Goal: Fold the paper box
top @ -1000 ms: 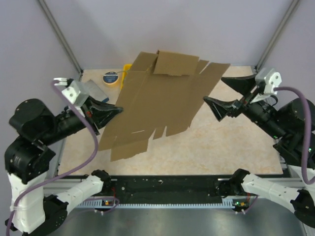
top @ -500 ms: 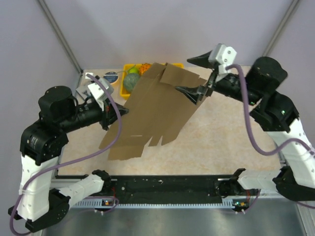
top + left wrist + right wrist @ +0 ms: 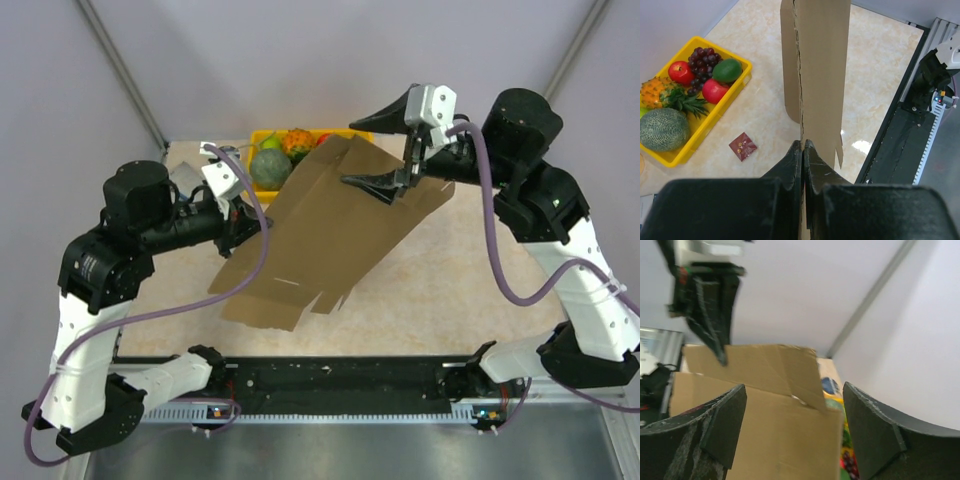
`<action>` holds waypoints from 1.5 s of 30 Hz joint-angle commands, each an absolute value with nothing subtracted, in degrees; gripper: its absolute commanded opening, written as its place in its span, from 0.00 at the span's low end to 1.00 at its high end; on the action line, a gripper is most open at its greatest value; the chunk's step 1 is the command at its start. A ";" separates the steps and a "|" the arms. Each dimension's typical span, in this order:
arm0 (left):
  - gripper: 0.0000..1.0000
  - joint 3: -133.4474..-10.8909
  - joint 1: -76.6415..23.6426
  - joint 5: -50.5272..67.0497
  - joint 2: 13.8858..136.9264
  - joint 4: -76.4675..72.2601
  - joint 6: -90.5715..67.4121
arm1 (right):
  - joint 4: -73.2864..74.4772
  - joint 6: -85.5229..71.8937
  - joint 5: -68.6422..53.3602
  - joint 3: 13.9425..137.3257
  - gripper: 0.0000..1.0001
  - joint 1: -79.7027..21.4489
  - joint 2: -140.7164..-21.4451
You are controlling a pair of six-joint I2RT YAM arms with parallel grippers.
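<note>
The paper box [image 3: 330,225] is a flat brown cardboard sheet with flaps, held tilted in the air above the table. My left gripper [image 3: 243,226] is shut on its left edge; in the left wrist view the fingertips [image 3: 802,143] pinch the sheet [image 3: 820,60] edge-on. My right gripper [image 3: 348,153] stands open at the sheet's upper far part, one finger above it and one over its face. The right wrist view shows the cardboard [image 3: 765,440] filling the gap of the right gripper [image 3: 795,395], with a raised flap [image 3: 795,375] and the left gripper [image 3: 707,315] at the far edge.
A yellow tray [image 3: 262,136] of plastic fruit stands at the back of the table, seen also from the left wrist as a tray [image 3: 715,117] with melon, pineapple, apples and grapes. A small red packet [image 3: 743,146] lies beside it. A black rail [image 3: 340,385] runs along the near edge.
The right arm swung up and left, bringing its open gripper over the sheet's top. The left arm sank and turned, so the sheet tilted steeper and uncovered the fruit tray.
</note>
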State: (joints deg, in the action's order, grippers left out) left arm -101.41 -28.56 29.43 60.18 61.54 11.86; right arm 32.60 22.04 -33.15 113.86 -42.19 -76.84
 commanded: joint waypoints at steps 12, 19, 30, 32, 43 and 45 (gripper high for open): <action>0.00 -102.39 -29.27 32.96 61.52 61.70 13.53 | 31.73 17.66 -46.24 118.30 0.42 -42.10 -81.83; 0.00 -102.30 -29.44 33.22 61.35 61.61 13.71 | 31.64 19.07 -35.31 117.95 0.59 -41.92 -80.16; 0.23 -101.17 -29.36 26.74 59.07 52.76 6.19 | 28.13 11.53 -43.17 115.75 0.00 -42.10 -80.51; 0.50 -96.44 -29.36 14.84 53.90 46.17 0.46 | 25.32 6.88 -37.55 115.75 0.00 -42.01 -79.64; 0.98 -88.14 -29.44 -4.65 29.45 30.05 -8.88 | 6.33 -22.48 -22.88 114.87 0.00 -42.01 -71.90; 0.98 -89.47 -29.44 -7.63 29.18 31.19 -9.23 | 6.41 -26.10 -18.83 114.61 0.00 -42.10 -69.88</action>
State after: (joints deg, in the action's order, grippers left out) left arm -87.85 -29.32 1.91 28.95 34.57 -6.61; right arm 14.48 -13.28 -28.10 111.83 -42.11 -74.30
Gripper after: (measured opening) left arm 0.982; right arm 0.009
